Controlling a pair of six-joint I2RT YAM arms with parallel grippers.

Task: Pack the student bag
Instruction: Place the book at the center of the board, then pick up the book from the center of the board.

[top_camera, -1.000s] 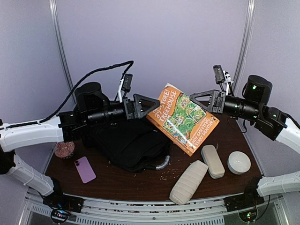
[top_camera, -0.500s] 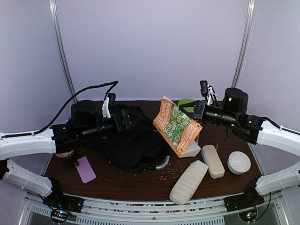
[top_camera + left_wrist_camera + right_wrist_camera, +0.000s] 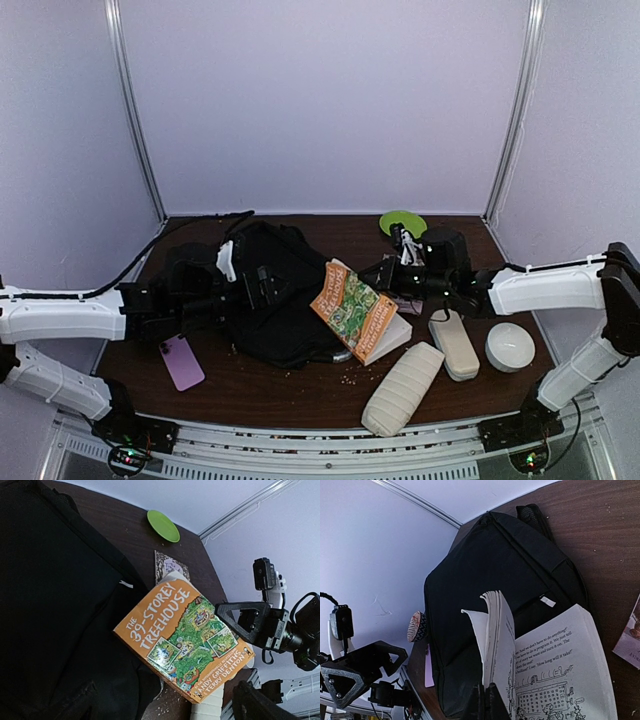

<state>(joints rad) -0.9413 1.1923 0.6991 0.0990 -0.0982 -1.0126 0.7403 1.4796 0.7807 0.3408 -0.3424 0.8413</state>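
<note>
Packing step, book in hand: my right fingers (image 3: 487, 700), pressed together, pinch pages of a glossy orange paperback book (image 3: 352, 310), open at the right edge of the large soft black fabric backpack (image 3: 290, 325) lying centre-left on the dark wood tabletop (image 3: 300, 385). My left fingers (image 3: 268, 287) hover spread over it. Next, prob.: find the bag's opening & slide the book in.

Book (image 3: 185, 640) cover — "The 39-Storey Treehouse"

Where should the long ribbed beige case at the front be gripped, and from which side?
Across its narrow width at the middle, straight down from above. The ribbed case lies flat and diagonal on the table, with bare wood along both long sides, so a grip turned square to its length should fit.
</note>
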